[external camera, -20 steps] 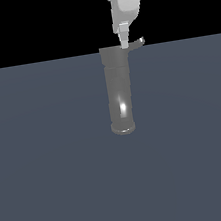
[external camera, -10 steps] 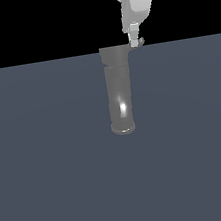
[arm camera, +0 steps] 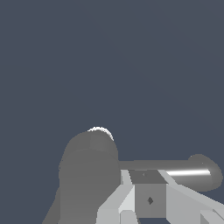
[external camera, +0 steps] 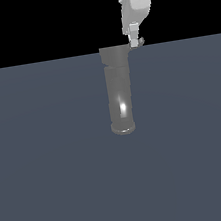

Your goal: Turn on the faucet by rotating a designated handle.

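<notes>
Fingertip (arm camera: 149, 200) of the white gripper fills the nearest part of the wrist view: a blocky grey pad with pale angled housing on either side of it. Only this one finger is plainly made out, so whether the claw stands apart or together cannot be told from either view.

Directly beyond the pad lies the handle (arm camera: 175, 170), a short dark-grey lever with a bright streak along its length and a rounded end. The pad overlaps the lever's inner stretch, close to where it joins the cap; actual contact cannot be confirmed. Next to it, the faucet (arm camera: 87, 175) is seen from above as a broad, dull grey rounded mass with a thin white highlight on its far edge.

In the exterior view, the gripper (external camera: 135, 42) hangs down from the top edge, its white body tapering to a small tip set just beside the faucet's cap on the exterior view's right. The handle (external camera: 140, 42) shows only as a tiny dark stub jutting from the cap toward that same side, at the tip.

The faucet (external camera: 118, 88) stands upright near the centre of the slate-grey floor (external camera: 53, 182), its wider cap uppermost, a bright spot low on the cylinder and a rimmed base at the bottom. Behind the floor's far edge the background is black.
</notes>
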You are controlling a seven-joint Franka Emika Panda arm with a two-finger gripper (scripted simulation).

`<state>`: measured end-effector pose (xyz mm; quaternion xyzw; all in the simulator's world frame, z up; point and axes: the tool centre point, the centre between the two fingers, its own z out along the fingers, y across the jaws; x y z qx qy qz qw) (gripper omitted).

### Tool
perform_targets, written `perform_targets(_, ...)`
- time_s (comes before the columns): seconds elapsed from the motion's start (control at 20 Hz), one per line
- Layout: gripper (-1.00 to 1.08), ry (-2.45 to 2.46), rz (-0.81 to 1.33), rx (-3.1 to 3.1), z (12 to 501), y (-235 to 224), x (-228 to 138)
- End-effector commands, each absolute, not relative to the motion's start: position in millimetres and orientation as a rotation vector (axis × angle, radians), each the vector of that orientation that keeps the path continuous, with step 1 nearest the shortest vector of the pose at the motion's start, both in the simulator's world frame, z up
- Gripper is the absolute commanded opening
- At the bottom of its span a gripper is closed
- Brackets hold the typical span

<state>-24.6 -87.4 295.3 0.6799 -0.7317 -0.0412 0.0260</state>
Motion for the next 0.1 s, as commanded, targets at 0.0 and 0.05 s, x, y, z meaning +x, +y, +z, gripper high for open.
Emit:
perform_targets(0.0,-1.00,-2.348,-0.001,2.087,297.0,-122.0,17.5)
perform_targets(0.05,-1.00,-2.348,-0.001,2.087,297.0,-122.0,17.5)
